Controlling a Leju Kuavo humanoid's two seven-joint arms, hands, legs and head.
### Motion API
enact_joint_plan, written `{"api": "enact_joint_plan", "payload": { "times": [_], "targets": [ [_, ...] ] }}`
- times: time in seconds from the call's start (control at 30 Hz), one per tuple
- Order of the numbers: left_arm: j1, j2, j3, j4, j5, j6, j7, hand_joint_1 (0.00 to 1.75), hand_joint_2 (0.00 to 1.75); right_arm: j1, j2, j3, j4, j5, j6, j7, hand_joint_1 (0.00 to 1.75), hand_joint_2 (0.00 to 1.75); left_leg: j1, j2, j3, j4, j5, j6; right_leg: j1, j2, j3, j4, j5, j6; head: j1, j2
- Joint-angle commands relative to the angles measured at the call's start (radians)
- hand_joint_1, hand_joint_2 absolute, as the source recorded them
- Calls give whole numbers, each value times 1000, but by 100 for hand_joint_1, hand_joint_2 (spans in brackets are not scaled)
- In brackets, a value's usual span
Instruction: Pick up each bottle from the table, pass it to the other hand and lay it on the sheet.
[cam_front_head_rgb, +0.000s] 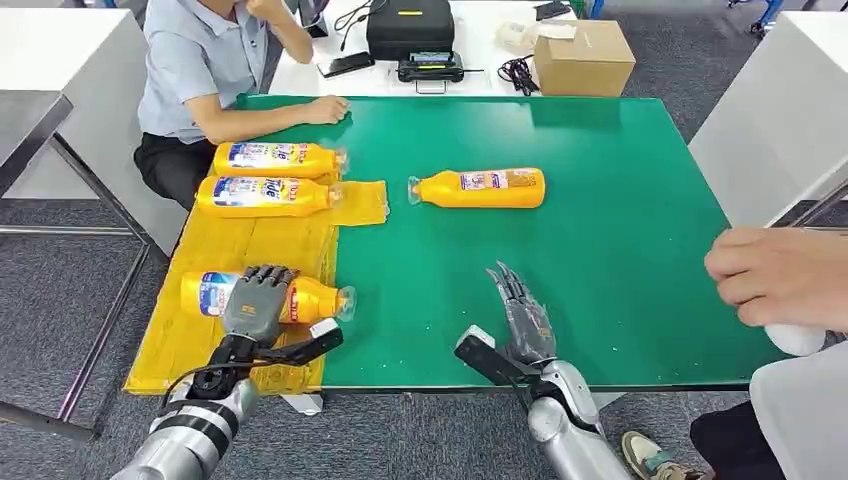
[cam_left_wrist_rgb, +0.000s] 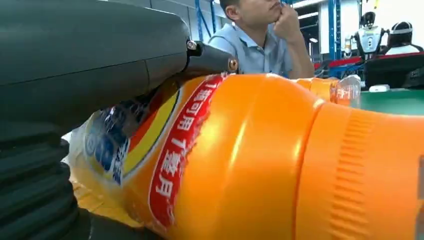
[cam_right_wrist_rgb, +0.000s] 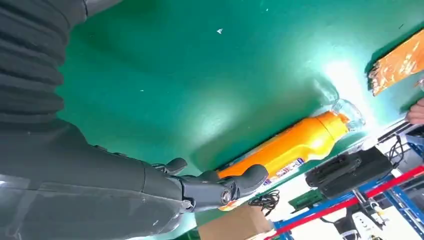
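Two bottles (cam_front_head_rgb: 268, 177) down on the yellow sheet (cam_front_head_rgb: 240, 250) at the counter's far left. My left hand (cam_front_head_rgb: 257, 302), fingers wrapped over a third bottle (cam_front_head_rgb: 318, 300) by the near-left corner. One bottle (cam_front_head_rgb: 480, 188) left mid-counter; right hand (cam_front_head_rgb: 520, 312) fingers spread, holding nothing.

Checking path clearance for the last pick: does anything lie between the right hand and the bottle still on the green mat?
Nothing visible does. The right hand hovers open over bare green mat, and the bottle lies alone beyond it.
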Motion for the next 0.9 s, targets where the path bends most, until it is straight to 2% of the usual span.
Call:
{"api": "enact_joint_plan", "payload": {
  "times": [0.03,0.23,0.3,0.43,0.6,0.9],
  "targets": [
    [-27,20,-66,142,21,-161,38,0,175,-32,13,-24,48,-2,2,-4,0,175,2,4,4,0,-1,-4,3,3,4,-1,0,-4,0,0],
    [-27,22,-67,142,21,-163,37,0,175,-34,14,-24,47,-2,3,-4,0,175,0,-1,10,-1,0,-2,0,0,10,-1,0,-2,0,0],
    [-34,25,-80,151,25,-239,48,0,175,-33,14,-27,46,3,3,-1,0,175,2,2,9,-1,1,-3,2,2,9,-2,2,-4,0,0],
    [-36,30,-89,160,79,-389,51,0,175,-36,11,-39,46,17,8,2,0,175,1,-2,10,-2,2,-2,1,-1,11,-1,1,-3,0,0],
    [-33,39,-101,191,103,-450,55,0,175,-47,13,-44,61,32,5,-1,0,175,0,-1,15,-3,2,-2,1,0,16,-2,2,-3,0,0],
    [-31,41,-112,195,126,-474,51,0,175,-54,13,-38,74,49,-7,1,0,175,0,-3,20,-3,2,-3,0,-2,21,-2,1,-4,0,0]
  ]
}}
